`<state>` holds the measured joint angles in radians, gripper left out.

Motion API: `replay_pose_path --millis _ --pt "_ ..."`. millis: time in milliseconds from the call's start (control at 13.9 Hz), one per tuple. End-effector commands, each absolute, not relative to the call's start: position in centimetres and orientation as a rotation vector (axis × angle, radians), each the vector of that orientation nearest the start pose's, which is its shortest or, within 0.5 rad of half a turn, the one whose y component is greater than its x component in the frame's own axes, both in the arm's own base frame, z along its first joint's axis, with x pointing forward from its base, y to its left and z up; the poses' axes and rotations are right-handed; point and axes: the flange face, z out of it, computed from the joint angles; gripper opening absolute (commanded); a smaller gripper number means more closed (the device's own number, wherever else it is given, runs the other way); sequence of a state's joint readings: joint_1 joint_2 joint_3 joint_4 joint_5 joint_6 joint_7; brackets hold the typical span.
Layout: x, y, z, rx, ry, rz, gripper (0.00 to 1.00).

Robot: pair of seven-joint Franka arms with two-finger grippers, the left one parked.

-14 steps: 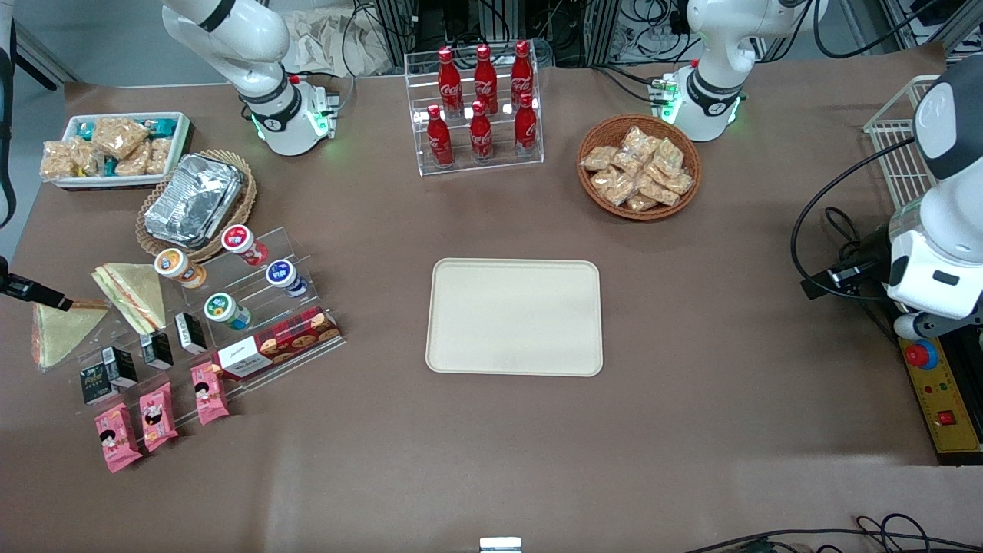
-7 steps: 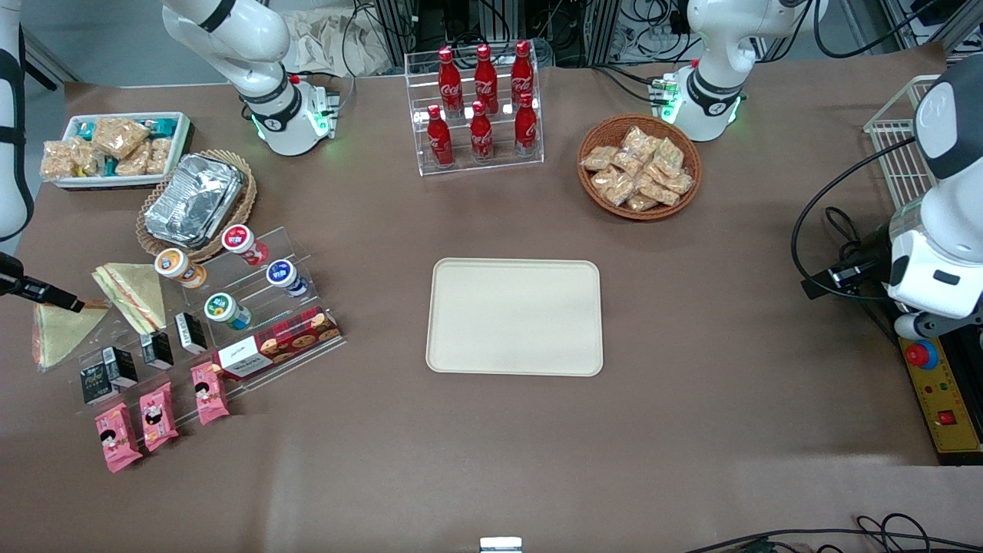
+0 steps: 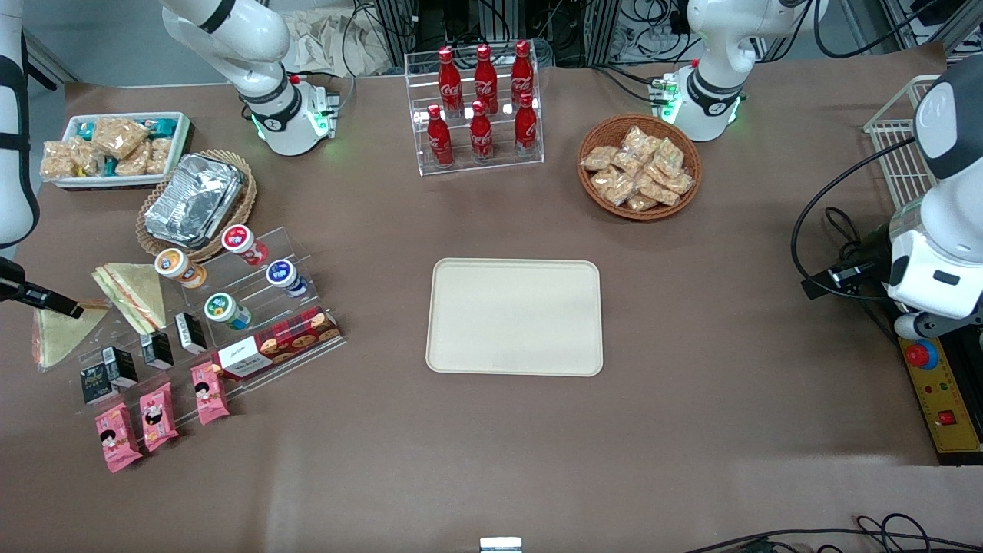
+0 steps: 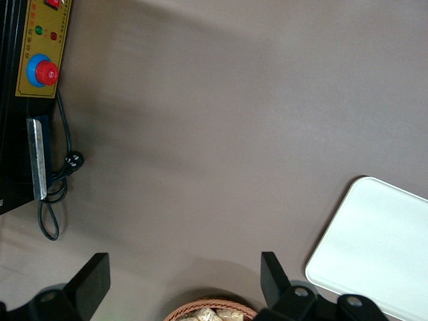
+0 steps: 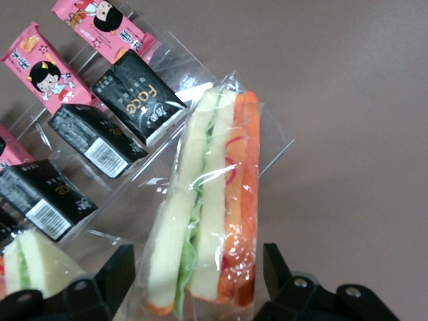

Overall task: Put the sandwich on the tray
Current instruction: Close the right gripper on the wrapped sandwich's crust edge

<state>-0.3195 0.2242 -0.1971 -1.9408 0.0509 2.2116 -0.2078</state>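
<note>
Clear-wrapped sandwich [image 5: 207, 214] between open hand [image 5: 200, 281] fingers, unclamped; black "Face" box [image 5: 137, 100] beside.

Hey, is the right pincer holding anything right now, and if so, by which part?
Nothing is gripped yet. The pincer straddles the sandwich at its filling edge, fingers open on either side, bread faces not clamped. The sandwich rests on the acrylic stand.

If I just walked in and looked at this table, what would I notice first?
Probably the red cola bottles standing in a clear rack, farther from the front camera than the tray, which lies in the middle of the table. Then, at the working arm's end, the gripper sits around the sandwich, its open fingers either side of the wrap. Pink snack packets lie nearby, nearer the camera.
</note>
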Motion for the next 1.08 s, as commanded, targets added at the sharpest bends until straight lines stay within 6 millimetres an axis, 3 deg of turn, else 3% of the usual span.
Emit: replay_pose_path --millis 0,216,359,575,863,1007 --pt "53.3 -29.5 37.6 -3.111 0.499 -0.111 0.8" --pt "53.5 -29.6 37.9 -3.124 0.437 -0.117 0.49" --pt "53.6 -29.6 37.9 -3.128 0.418 -0.119 0.37" --pt "54.5 -29.9 39.6 -3.141 0.354 -0.139 0.37" --pt "57.7 -29.7 45.8 -3.125 0.17 0.005 0.37" --pt "58.8 -27.2 48.9 -3.109 0.096 0.05 0.37"
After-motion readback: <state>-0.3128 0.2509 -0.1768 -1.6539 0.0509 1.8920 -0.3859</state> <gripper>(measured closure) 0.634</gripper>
